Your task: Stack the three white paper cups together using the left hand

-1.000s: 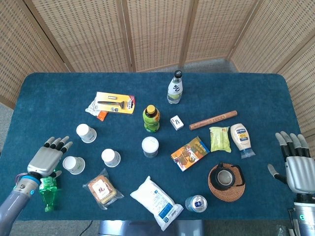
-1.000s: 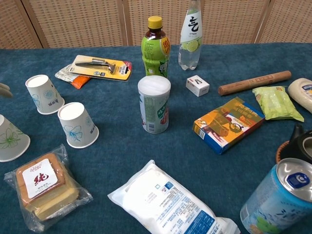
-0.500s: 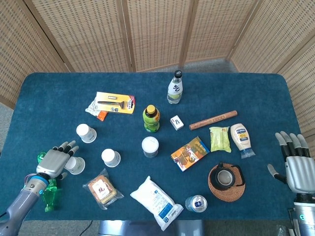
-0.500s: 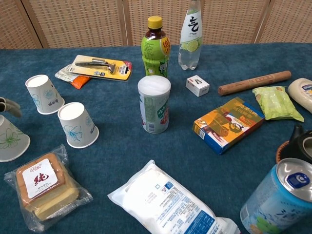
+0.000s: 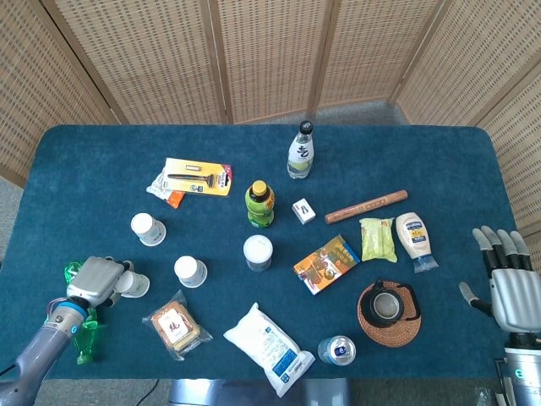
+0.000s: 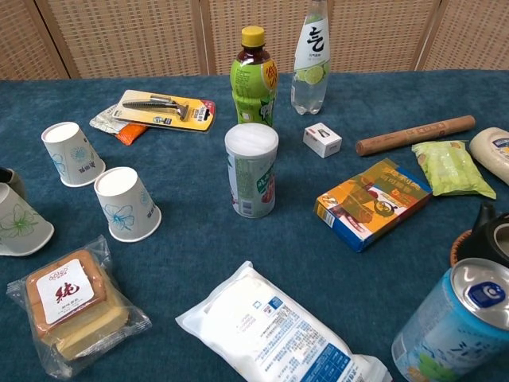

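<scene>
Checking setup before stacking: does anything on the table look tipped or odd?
The left hand is over the nearest paper cup, which tilts off its rim. The other two cups stand upside down, flat.

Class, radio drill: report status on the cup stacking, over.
Left hand closed around nearest paper cup, cup tilted. Right hand open, idle. Other two cups upside down, unstacked. Cake packet close beside, over.

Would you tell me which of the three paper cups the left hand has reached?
The leftmost cup, nearest the table's front-left edge: the left hand is around it, while the other two cups stand untouched.
</scene>
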Available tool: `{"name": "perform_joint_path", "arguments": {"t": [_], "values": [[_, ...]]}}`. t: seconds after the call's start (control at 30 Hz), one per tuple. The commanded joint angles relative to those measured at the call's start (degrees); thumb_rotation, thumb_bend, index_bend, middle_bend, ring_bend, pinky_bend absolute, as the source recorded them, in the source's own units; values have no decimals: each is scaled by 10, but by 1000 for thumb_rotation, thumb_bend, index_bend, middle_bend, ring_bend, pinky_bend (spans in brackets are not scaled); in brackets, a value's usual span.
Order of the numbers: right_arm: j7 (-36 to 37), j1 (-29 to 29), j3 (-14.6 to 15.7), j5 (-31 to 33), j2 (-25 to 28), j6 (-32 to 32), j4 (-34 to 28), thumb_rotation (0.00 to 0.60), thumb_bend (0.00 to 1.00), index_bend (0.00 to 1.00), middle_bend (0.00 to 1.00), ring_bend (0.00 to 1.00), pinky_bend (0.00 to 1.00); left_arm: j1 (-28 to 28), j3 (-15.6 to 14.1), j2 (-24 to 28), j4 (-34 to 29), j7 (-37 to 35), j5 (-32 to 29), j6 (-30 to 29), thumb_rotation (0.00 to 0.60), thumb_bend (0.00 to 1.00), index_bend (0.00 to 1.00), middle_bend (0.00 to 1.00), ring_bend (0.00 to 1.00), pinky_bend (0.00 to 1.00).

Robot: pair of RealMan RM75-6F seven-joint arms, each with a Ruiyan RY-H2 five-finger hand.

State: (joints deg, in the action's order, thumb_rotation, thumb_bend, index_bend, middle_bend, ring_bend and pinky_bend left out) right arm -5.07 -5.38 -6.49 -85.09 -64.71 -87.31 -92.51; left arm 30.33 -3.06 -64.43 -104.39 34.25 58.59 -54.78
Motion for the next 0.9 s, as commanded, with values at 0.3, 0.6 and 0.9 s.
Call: {"name": "perform_joint_path", "arguments": {"t": [0.3,0.6,0.9], "values": [[-3,-2,4,-2,-4,5,-2,600,290,5,0,0,0,14,53,106,-87,-50,25,-45,600,527,484,444,363,502],[-4,-2,6,-4,-6,7,-1,600,292,4,0,0,0,79,101,125,-73,-12,-89,-21,600,526,458,421,347,489],[1,-3,4,0,-6,8,-2,600,295,4,0,0,0,131,100,83,-11,45,-186,-10,600,524,452,407,346,484]]}}
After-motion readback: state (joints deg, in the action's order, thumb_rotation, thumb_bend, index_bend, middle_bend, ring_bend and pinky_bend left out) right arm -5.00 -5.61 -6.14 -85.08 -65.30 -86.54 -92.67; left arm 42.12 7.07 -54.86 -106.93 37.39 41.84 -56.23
